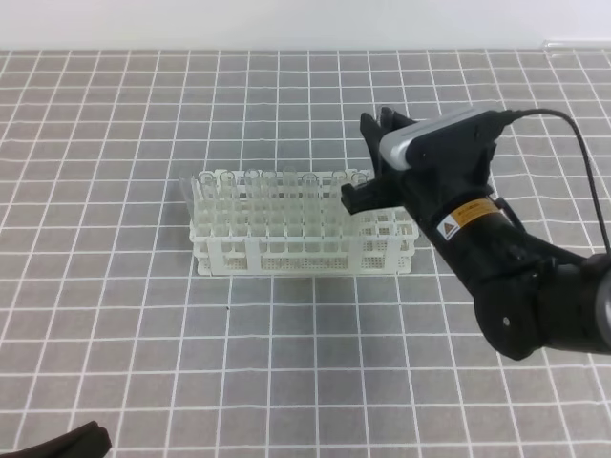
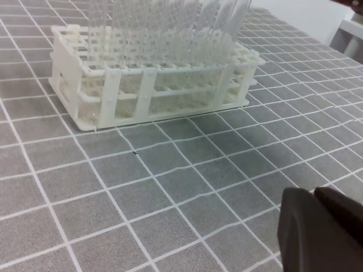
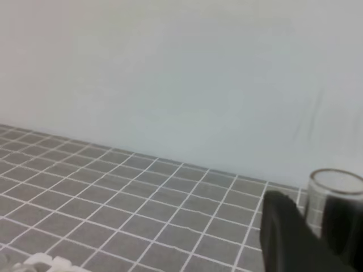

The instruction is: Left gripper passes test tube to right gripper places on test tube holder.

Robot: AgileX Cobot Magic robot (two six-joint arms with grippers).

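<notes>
Left tool shut, low; right tool over holder, gripping tube.

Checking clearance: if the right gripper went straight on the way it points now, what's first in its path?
Way looks free: the right gripper points up and away over the test tube holder, toward bare mat and wall. It holds a test tube.

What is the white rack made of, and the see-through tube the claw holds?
The test tube holder looks like matte white moulded plastic, going by its thin lattice walls. The test tube is clear with a shiny rim; glass or clear plastic, hard to say.
</notes>
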